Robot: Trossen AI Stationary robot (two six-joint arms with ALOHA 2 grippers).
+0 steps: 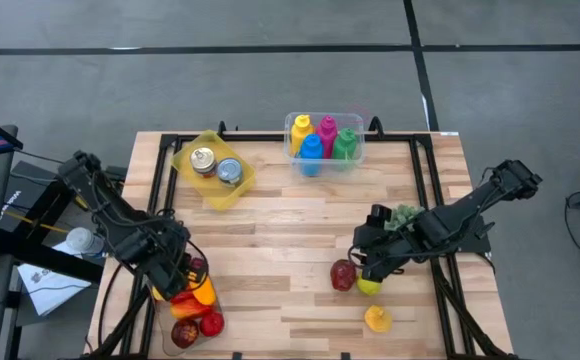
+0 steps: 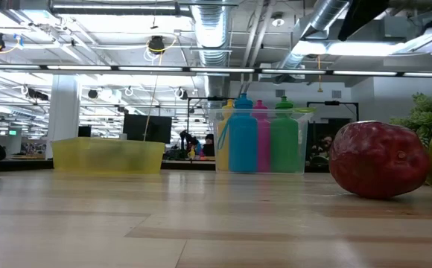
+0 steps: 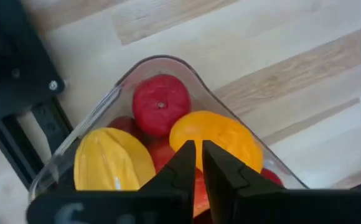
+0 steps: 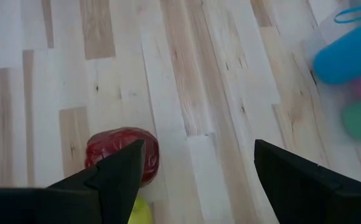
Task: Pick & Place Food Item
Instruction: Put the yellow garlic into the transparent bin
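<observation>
The food items are sitting piled in a clear container (image 3: 196, 81) at the wooden table's (image 1: 300, 230) front-left corner: a red apple (image 3: 160, 104), an orange fruit (image 3: 215, 140) and a yellow fruit (image 3: 109, 162). The left gripper (image 3: 198, 163) is hanging over that container with its fingers pinched together, gripping nothing. Well to the container's right, the right gripper (image 4: 196, 165) is standing wide and empty above a dark red fruit (image 1: 343, 274) and a yellow-green fruit (image 1: 369, 287).

In the high view we see a tray (image 1: 213, 190) with cans (image 1: 216, 166) at upper left, a bottle bin (image 1: 324, 142) at upper centre, and fruits (image 1: 355, 277) at lower right.
</observation>
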